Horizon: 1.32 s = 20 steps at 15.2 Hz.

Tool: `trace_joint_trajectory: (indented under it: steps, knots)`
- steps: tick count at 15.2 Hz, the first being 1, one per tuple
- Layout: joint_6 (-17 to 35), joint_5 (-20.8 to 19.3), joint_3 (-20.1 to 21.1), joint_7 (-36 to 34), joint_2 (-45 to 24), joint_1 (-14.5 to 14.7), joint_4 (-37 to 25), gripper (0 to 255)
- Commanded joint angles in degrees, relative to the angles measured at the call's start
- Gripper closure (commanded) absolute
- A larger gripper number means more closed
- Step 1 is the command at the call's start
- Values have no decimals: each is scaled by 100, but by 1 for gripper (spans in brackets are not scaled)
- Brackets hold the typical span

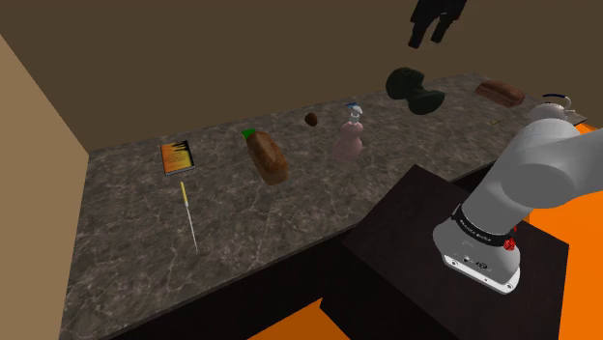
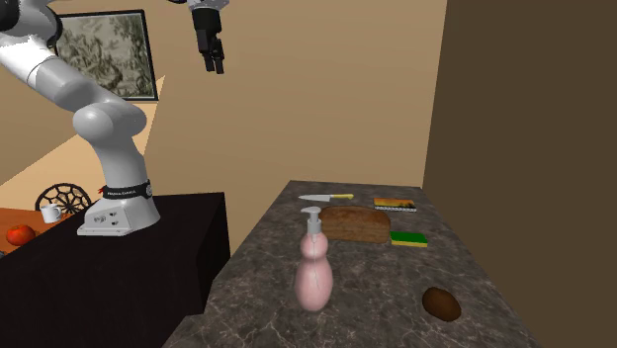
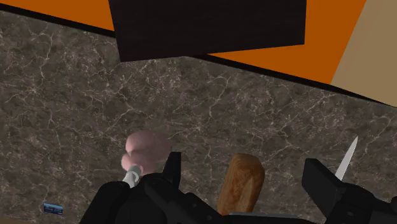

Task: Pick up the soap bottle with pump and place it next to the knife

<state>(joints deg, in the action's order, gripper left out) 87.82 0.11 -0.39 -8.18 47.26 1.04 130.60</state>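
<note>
The pink soap bottle with pump (image 2: 314, 267) is standing upright on the dark marbled counter surface (image 1: 116, 241). It is sitting nearer the surface's edge that faces the stand than the edge along the wall, with bare stone all around it. The gripper (image 2: 213, 65) is hanging high above the surface, well apart from the bottle. Its two black fingers (image 3: 168, 168) are standing spread apart and are clasping nothing. In the wrist view the bottle is showing just beside one finger, outside the gap.

A brown loaf of bread (image 1: 266, 157) is lying farther along the surface, between the bottle and the knife (image 1: 189, 217). The knife, thin-bladed with a yellow handle, is lying flat toward the far end of the surface, on the stand-facing side. A green and yellow sponge (image 2: 407, 238) is resting just beside the loaf, on its wall side. A small orange-covered book (image 1: 176, 157) is lying near the far corner by the wall. A small dark brown rounded object (image 2: 441, 304) is sitting near the wall edge, apart from the bottle. The black stand (image 1: 425, 251) is carrying the white arm (image 2: 99, 109).
</note>
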Motion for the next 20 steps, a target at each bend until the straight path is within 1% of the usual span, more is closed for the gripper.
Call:
trace_joint_trajectory:
  steps: [1,6,11,16,20]
  knots:
    - [0,0,0,0,0,0,0,0]
    - [816,-221,-356,377,-438,-96,411,0]
    - [1645,-395,-716,746,-1066,-187,637,0]
    - [2456,-487,-1076,1121,-1867,-249,672,0]
    - [3066,-468,-1357,1447,-2612,-275,559,0]
